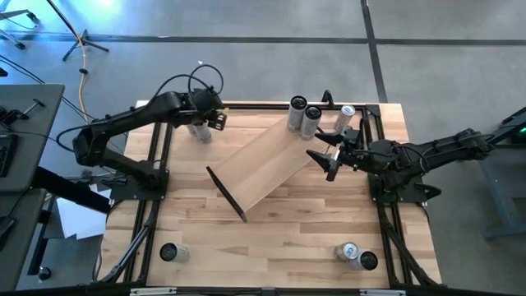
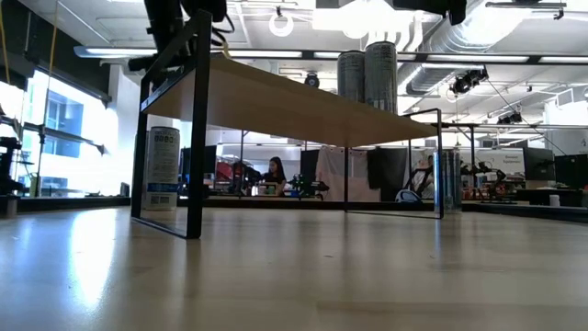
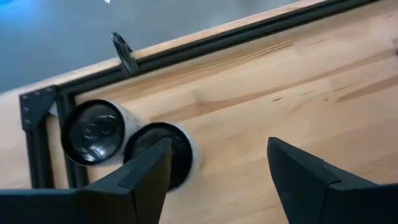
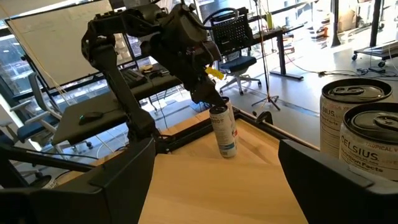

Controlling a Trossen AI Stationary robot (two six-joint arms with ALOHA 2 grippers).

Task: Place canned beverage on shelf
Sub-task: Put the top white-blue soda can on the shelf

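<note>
The left hand (image 1: 215, 117) hangs over the far-left corner of the worktop (image 1: 279, 238), fingers spread, directly above two cans (image 1: 200, 130) standing side by side there; it grips nothing yet, though one finger (image 3: 146, 174) already overlaps the nearer can (image 3: 168, 152) in the left wrist view. To do this pick well, it probably needs to centre on that nearer can so both fingers straddle it, and come down without nudging its neighbour (image 3: 93, 132), which stands touching or almost touching it. The shelf (image 1: 267, 160) lies diagonally across the middle of the worktop, with two cans (image 1: 304, 117) already standing at its far end. The carry should likely aim for the bare board nearer the left arm. The right hand (image 1: 327, 158) waits released beside the shelf's far end, close to those placed cans. Another can (image 1: 345, 119) stands off the shelf by the far-right corner, and more wait along the near edge (image 1: 173, 252).
</note>
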